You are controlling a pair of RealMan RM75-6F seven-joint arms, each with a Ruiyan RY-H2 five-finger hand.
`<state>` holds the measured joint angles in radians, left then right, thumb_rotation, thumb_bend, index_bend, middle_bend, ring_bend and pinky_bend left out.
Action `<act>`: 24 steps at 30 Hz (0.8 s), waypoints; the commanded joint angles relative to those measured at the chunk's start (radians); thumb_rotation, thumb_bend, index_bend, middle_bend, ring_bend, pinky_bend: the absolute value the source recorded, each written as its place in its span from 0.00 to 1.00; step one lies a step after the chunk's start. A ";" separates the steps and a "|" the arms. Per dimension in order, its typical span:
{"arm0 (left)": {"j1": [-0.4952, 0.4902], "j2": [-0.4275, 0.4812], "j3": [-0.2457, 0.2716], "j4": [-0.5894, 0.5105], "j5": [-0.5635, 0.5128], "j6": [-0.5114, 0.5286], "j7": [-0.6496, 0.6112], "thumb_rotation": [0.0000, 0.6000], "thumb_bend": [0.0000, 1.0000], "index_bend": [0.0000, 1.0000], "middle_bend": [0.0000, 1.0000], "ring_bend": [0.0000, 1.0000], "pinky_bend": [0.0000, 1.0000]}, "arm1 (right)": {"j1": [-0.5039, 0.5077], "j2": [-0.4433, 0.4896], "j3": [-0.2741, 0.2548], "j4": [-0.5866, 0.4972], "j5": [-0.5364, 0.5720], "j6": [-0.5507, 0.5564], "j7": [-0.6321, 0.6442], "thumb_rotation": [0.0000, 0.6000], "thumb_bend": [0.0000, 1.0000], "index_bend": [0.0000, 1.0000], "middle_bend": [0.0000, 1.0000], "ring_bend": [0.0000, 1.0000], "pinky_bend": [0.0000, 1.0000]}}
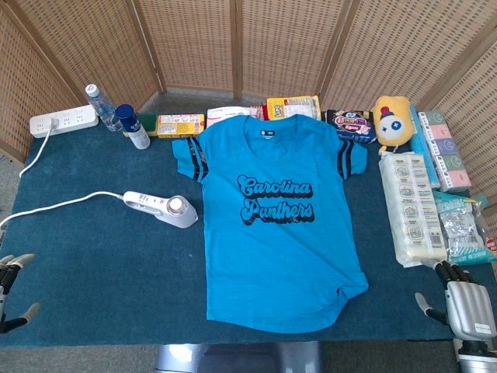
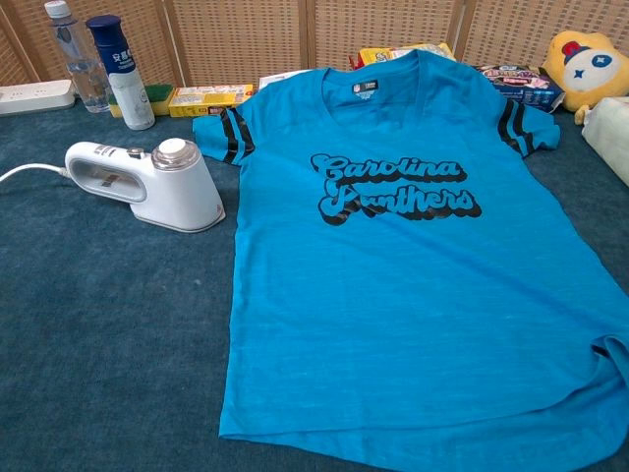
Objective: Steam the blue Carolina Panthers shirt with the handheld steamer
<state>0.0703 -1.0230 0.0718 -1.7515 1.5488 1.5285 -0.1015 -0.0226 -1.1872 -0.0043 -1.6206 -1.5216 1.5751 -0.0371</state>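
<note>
Lying steamer (image 1: pixel 161 208) well apart from fingers (image 1: pixel 15 263).

Woven rattan folding screen (image 1: pixel 194 39) (daylit) behind a teal-carpeted table (image 1: pixel 101 272)

- The blue Carolina Panthers shirt (image 1: pixel 276 225) is laid flat and face up on the dark teal table cover, collar toward the far edge, with black script lettering across the chest, black-striped sleeves, and a rumpled lower right hem corner.
- The handheld steamer (image 1: pixel 161 208), white with a cord attached, is set just beside the shirt's left sleeve, untouched.
</note>
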 commanded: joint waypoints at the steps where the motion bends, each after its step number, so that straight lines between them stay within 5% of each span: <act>1: -0.004 -0.004 0.001 0.002 -0.002 -0.010 0.003 1.00 0.24 0.14 0.20 0.11 0.26 | -0.001 -0.004 0.002 0.005 0.001 -0.002 0.004 1.00 0.32 0.26 0.30 0.28 0.34; 24: -0.055 0.065 -0.036 -0.041 -0.001 -0.038 0.016 1.00 0.24 0.14 0.20 0.11 0.26 | 0.060 -0.063 -0.038 0.096 -0.097 -0.109 0.023 1.00 0.29 0.26 0.30 0.28 0.35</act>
<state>0.0188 -0.9615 0.0383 -1.7887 1.5479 1.4937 -0.0899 0.0297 -1.2438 -0.0381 -1.5311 -1.6111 1.4747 -0.0101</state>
